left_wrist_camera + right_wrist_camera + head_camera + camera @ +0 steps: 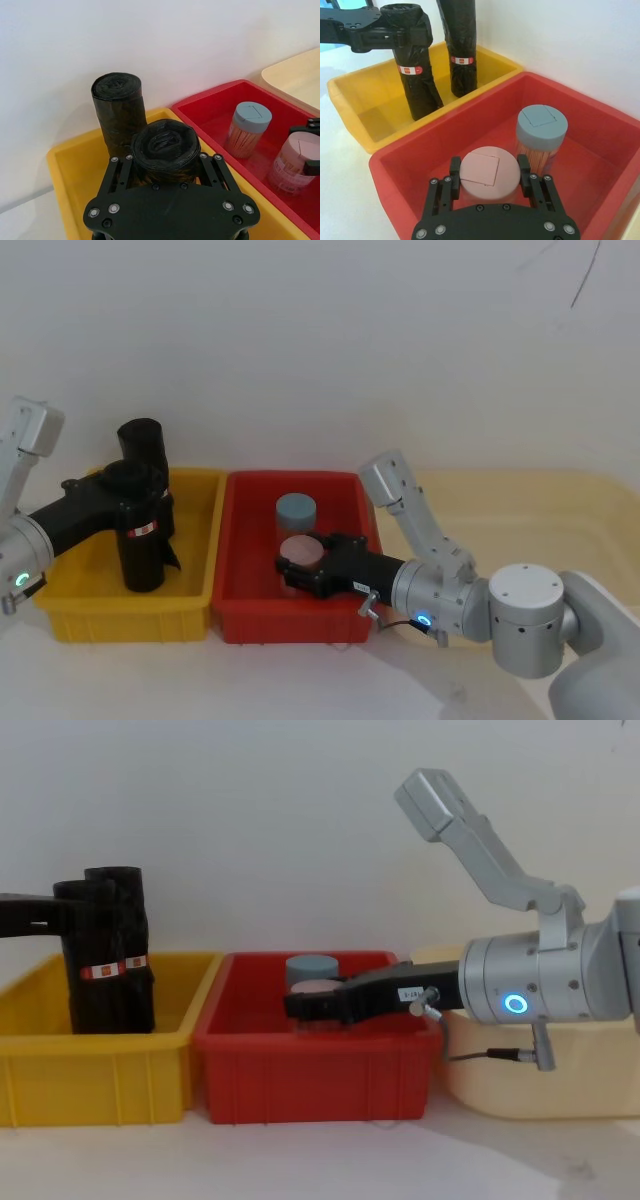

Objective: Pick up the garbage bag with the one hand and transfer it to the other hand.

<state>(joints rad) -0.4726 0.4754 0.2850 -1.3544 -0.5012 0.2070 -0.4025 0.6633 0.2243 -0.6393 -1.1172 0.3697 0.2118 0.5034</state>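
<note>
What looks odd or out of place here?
The right gripper has its jaws closed on the round pink-lidded jar in the red plastic bin, away from the bags. The black garbage bag roll in the left gripper flares loosely at its base.

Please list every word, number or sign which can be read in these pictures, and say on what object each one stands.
None can be read.
Red-and-white band on the garbage bag, gripped by the left gripper: too small.
Same band on the second roll: too small.
White sticker on the right gripper, closed on the pink-lidded jar: blurred.
Print on that jar's side: blurred.
</note>
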